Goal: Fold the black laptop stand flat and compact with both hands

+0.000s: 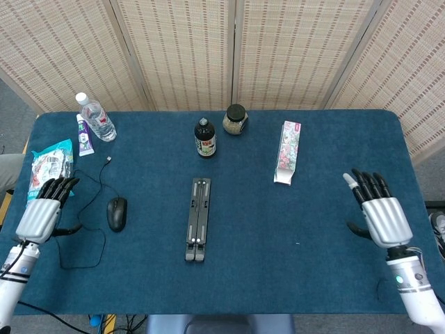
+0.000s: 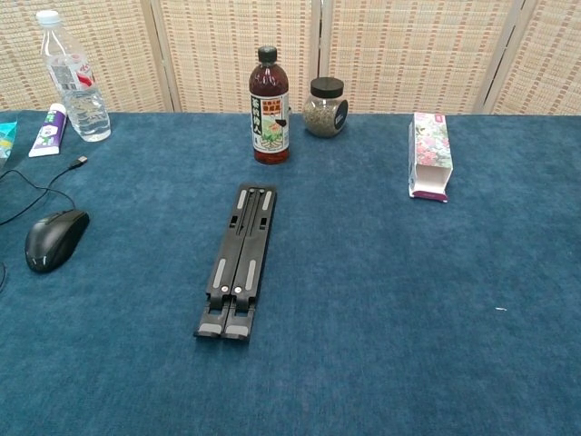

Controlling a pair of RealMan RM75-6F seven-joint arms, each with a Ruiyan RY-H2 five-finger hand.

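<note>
I see the black laptop stand lying folded flat at mid-counter, just in front of the dark bottle. My left hand and right hand sit at opposite edges (head view only), fingers apparently spread, holding nothing.

matt black stand, napped cloth

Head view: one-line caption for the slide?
Laptop stand folded flat mid-table; left hand and right hand open at the table's sides.
</note>
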